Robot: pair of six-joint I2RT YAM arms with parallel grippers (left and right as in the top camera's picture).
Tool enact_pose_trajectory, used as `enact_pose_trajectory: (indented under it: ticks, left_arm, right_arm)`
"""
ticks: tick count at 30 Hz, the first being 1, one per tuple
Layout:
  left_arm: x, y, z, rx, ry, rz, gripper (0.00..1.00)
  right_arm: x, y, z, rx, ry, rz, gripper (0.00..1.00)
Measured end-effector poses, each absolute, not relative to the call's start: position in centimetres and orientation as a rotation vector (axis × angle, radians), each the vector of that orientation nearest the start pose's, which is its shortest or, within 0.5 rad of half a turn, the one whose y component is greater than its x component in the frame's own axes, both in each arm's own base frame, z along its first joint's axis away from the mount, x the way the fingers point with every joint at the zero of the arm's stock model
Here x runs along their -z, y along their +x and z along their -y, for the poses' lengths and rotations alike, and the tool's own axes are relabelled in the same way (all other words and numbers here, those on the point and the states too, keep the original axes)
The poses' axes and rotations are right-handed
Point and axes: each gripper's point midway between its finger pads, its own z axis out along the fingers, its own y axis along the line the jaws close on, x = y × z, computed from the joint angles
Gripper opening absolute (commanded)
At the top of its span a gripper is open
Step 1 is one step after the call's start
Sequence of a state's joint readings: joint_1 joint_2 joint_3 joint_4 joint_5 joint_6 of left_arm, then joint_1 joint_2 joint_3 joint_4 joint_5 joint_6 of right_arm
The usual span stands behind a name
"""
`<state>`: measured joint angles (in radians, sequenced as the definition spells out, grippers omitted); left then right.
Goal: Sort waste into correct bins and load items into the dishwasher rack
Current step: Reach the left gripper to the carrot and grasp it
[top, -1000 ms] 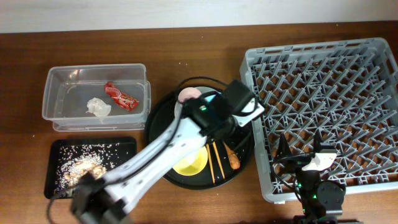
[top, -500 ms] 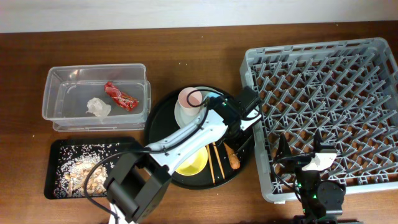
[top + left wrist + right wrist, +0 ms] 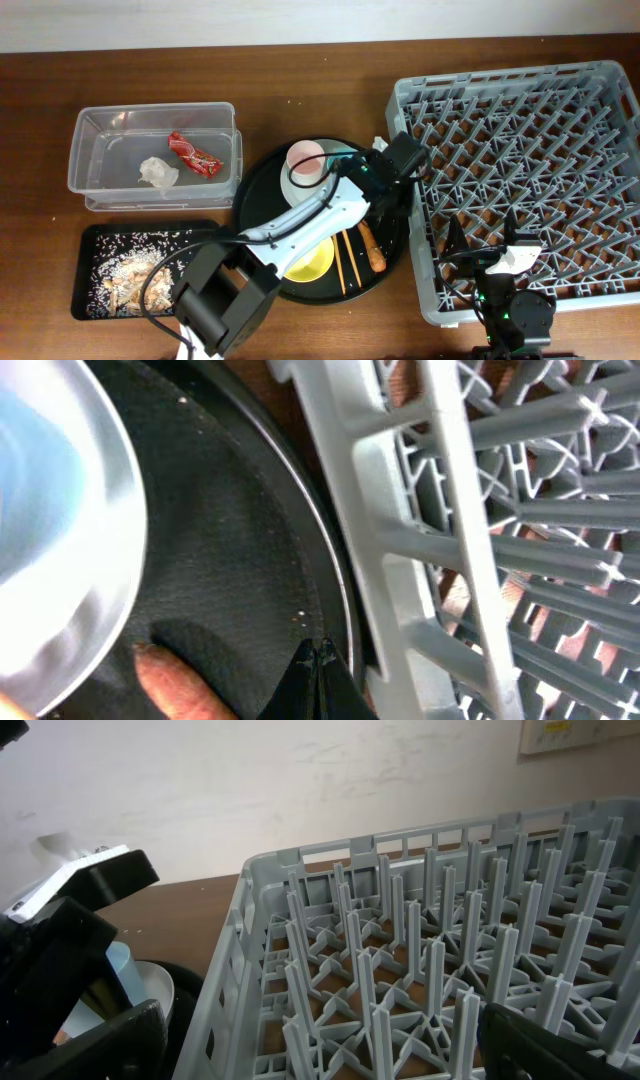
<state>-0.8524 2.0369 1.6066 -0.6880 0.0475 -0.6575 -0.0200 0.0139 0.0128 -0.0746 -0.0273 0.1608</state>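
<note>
Round tray [image 3: 258, 195] centre — rack [image 3: 530, 130] just right, tub [image 3: 90, 120] left, shallow tray [image 3: 200, 232] before the tub. Tissue [image 3: 157, 172] and wrapper [image 3: 194, 155] lie in tub.

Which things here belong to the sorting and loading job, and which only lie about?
Job: tissue, red wrapper, food scraps, carrot stick, clear tub, shallow black tray, pink cup, yellow bowl, plate, chopsticks, rack.
Lying about: round black tray, table.

Left arm [image 3: 308, 212] shows a long white shell, black joints and a looping black cable, and the left gripper [image 3: 318, 658] tapers to thin black fingers. Right arm [image 3: 512, 305] is black, with a white plate behind the hand and a small green light glowing.
</note>
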Motion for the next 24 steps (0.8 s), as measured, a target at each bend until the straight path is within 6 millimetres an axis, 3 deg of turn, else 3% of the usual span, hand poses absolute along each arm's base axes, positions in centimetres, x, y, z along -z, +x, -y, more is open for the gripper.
enact_pose_trajectory:
  ticks: [6,7,8,9,11,14,17,19,21,24]
  left_arm:
    - [-9.6,32.9,40.3,0.606,0.265,-2.688,0.01]
    - [-9.7,33.0,40.4,0.618,0.242,-2.685,0.07]
    - [-9.7,33.0,40.5,0.622,0.232,-2.685,0.22]
    - [-9.7,33.0,40.5,0.624,0.222,-2.687,0.62]
    - [-9.3,33.1,39.7,0.576,0.198,-2.701,0.81]
    - [-9.7,33.6,39.9,0.598,0.174,-2.685,0.77]
    - [-9.5,32.5,40.3,0.664,0.0,-2.75,0.75]
    - [-8.2,30.5,38.4,0.585,-0.245,-2.884,0.74]
    - [-6.8,28.1,35.5,0.411,-0.457,-3.002,0.63]
    - [-6.6,27.3,35.3,0.382,-0.575,-3.015,0.49]
  right_arm:
    - [-15.8,24.6,0.0,-0.13,0.128,-1.643,0.98]
    - [-15.8,24.6,0.0,-0.13,0.128,-1.643,0.98]
    - [-15.8,24.6,0.0,-0.13,0.128,-1.643,0.98]
    - [-15.8,24.6,0.0,-0.13,0.129,-1.643,0.98]
    - [-15.8,24.6,0.0,-0.13,0.128,-1.643,0.98]
    - [-15.8,24.6,0.0,-0.13,0.129,-1.643,0.98]
    - [-15.8,24.6,0.0,-0.13,0.129,-1.643,0.98]
    - [-15.8,24.6,0.0,-0.13,0.128,-1.643,0.98]
    - [-15.8,24.6,0.0,-0.13,0.128,-1.643,0.98]
    - [-15.8,24.6,0.0,-0.13,0.128,-1.643,0.98]
